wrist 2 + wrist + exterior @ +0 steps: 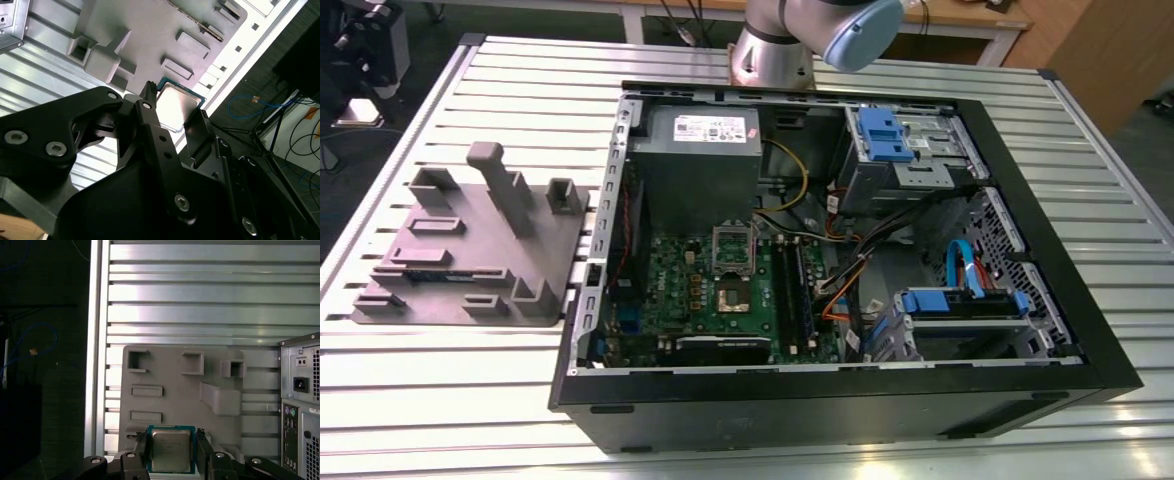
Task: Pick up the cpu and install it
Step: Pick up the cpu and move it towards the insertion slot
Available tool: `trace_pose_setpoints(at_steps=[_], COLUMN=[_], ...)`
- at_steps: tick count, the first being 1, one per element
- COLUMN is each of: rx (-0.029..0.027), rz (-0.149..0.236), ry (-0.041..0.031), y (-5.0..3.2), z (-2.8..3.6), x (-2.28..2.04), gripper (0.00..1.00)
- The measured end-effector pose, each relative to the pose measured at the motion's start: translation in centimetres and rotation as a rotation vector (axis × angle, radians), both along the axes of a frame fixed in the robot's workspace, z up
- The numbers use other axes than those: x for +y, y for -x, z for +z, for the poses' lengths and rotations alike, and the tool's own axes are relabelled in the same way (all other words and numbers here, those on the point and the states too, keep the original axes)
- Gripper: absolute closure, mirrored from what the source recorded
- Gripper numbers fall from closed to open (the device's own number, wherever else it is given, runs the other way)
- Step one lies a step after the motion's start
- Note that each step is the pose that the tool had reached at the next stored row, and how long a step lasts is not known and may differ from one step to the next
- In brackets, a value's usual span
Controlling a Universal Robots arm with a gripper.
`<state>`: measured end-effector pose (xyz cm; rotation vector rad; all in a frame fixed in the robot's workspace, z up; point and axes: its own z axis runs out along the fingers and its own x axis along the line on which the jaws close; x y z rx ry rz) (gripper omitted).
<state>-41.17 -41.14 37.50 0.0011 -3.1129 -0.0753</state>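
Gripper [171, 440]: fingers clenched on the cpu [170, 451], one finger against each of two opposite edges. The metal top faces the camera in both wrist views. The cpu sits squarely between the fingertips and is near enough square, with no marked long axis. It hangs over the tray [170, 365], near one edge, and is judged lifted clear, since it looks large against the tray's blocks. The case [854, 405] lies open just beside the tray, on the exterior view's right. Inside it, the board [674, 300] carries the socket [730, 292]; what the socket holds is too small to tell.
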Motion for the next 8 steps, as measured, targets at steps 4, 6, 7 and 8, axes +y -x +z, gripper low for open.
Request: trace_pose_setpoints(at_steps=[4,6,7,8], rx=[-0.0001,0.0001,0.0001,-0.0001], rz=[0.000,0.000,0.000,0.000], ry=[0.0003,0.0008,0.0010,0.0008], y=[-0.01,-0.01,-0.01,-0.02], z=[0.26,0.45,0.55,0.58], x=[0.00,0.01,0.02,0.02], gripper=[0.53,0.53,0.53,0.53])
